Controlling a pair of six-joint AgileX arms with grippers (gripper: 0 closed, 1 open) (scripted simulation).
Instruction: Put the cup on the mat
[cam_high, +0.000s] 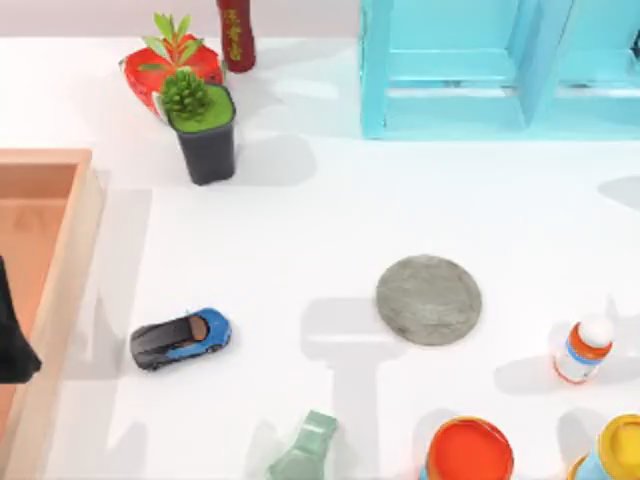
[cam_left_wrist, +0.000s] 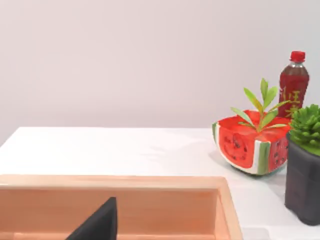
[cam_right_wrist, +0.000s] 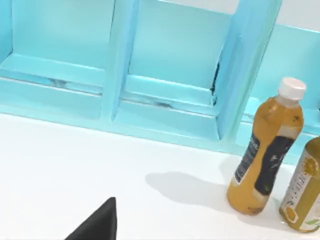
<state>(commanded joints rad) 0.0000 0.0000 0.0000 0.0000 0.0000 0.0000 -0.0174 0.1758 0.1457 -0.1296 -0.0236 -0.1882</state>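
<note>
Top view: the mat (cam_high: 429, 299) lies flat on the white table (cam_high: 300, 230), right of centre. The cup (cam_high: 305, 450) lies tipped over at the near edge, well apart from the mat. A toy car (cam_high: 180, 339) sits to the left.

Left wrist view: a wooden tray (cam_left_wrist: 115, 200).

Right wrist view: a blue shelf (cam_right_wrist: 165, 75).

Neither claw's state can be told.

Mottled grey mat (cam_high: 429, 299), blue-black toy car (cam_high: 181, 338)

Left arm (cam_high: 14, 335): matte black, dark angular shape. Black wedge-shaped finger tip (cam_left_wrist: 97, 224) in left wrist view, same (cam_right_wrist: 97, 224) in right wrist view.
</note>
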